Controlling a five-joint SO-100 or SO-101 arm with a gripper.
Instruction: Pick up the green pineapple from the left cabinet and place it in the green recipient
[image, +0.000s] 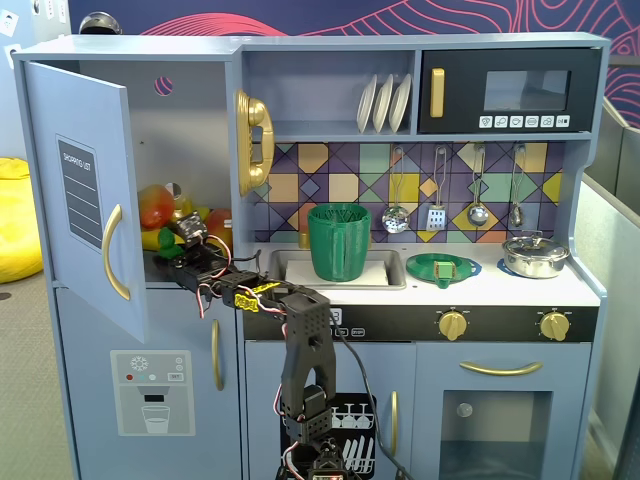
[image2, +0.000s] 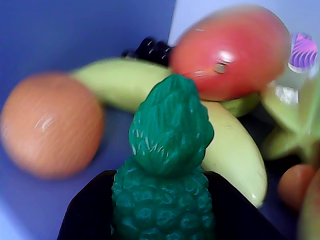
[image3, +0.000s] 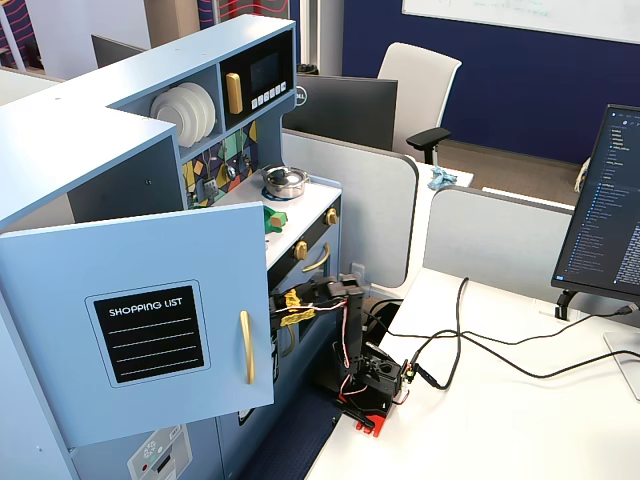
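Note:
In the wrist view the green pineapple (image2: 170, 125) fills the centre, its bumpy body below and its leafy crown pointing away. My gripper (image2: 162, 182) is shut on it, with one black jaw pressed against each side of the body. In a fixed view the gripper (image: 172, 248) reaches into the left cabinet (image: 190, 150), whose door (image: 80, 200) stands open; the pineapple's crown is visible there. The green recipient (image: 340, 242) stands upright in the sink to the right of the cabinet. From the side, another fixed view shows the door (image3: 150, 330) hiding the gripper.
Just beyond the pineapple lie a yellow banana (image2: 235, 150), a red-orange fruit (image2: 230, 52) and an orange fruit (image2: 50, 122). A flat green plate (image: 443, 267) and a steel pot (image: 535, 256) sit on the counter. The arm's base (image: 305, 400) stands before the lower doors.

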